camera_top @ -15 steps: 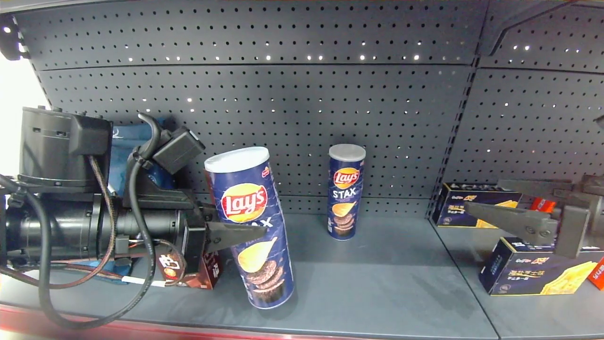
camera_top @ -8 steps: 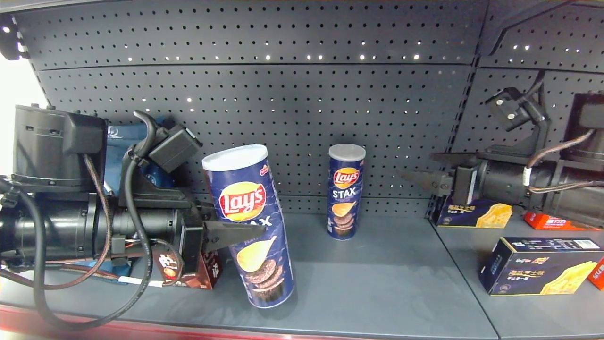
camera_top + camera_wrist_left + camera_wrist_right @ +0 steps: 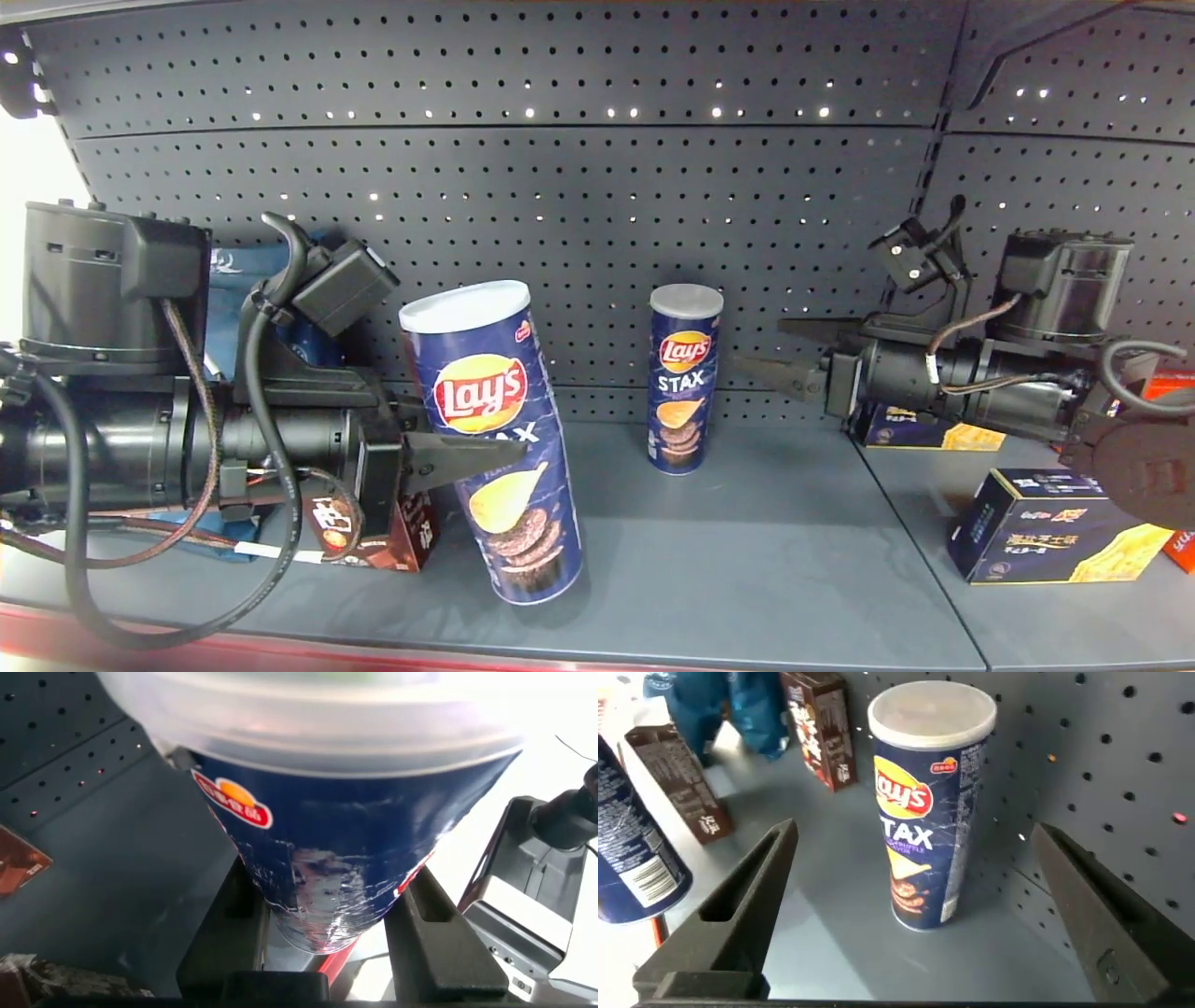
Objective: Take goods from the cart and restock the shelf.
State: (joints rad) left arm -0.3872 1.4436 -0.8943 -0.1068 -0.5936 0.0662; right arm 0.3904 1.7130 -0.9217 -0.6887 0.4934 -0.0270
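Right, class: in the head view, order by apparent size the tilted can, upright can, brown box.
Tilted can
upright can
brown box
The cans may match, the tilted one being nearer; the box is partly hidden.

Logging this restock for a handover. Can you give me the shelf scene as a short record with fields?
left gripper: shut on tilted can, near the shelf front
right gripper: open, pointed at upright can
upright can: standing by the back panel
left side: brown box beside tilted can
right bay: yellow-blue boxes

Left hand (image 3: pixel 481 439) clenched; right hand (image 3: pixel 761 343) spread wide.
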